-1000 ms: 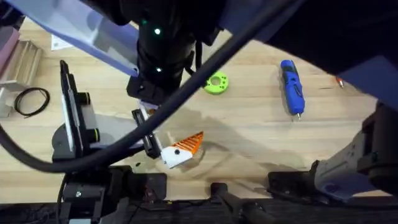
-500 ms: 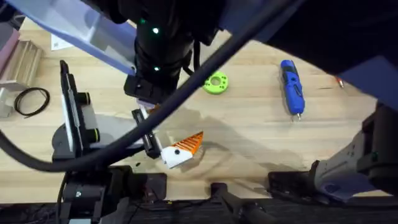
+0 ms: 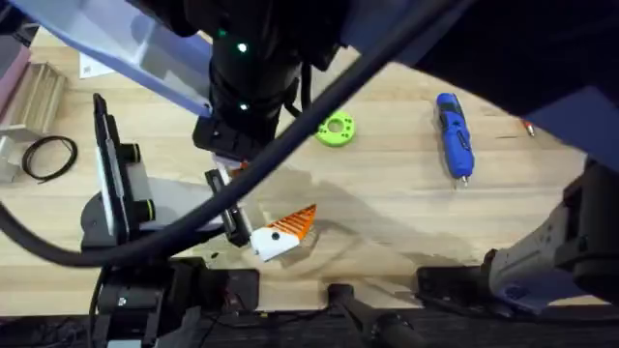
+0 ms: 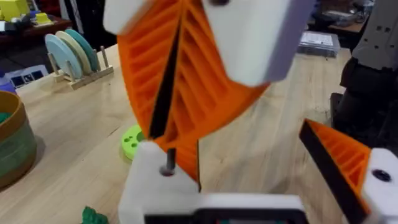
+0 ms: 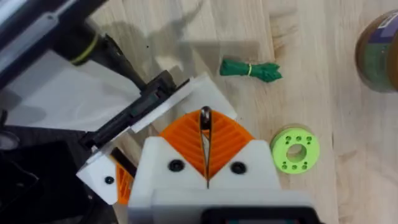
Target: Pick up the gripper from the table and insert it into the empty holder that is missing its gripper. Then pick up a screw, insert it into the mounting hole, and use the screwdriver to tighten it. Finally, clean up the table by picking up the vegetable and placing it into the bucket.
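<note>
The screw (image 5: 204, 116), a thin dark shank as far as I can tell, sits pinched between the right gripper (image 5: 206, 149)'s closed orange pads, just above the white holder (image 5: 180, 99). The fingertip appears already seated, so inserting the screw is in hand; next the tip must line up with the mounting hole. The left gripper (image 4: 171, 118) looks open. The screwdriver (image 3: 454, 135) lies well apart.
</note>
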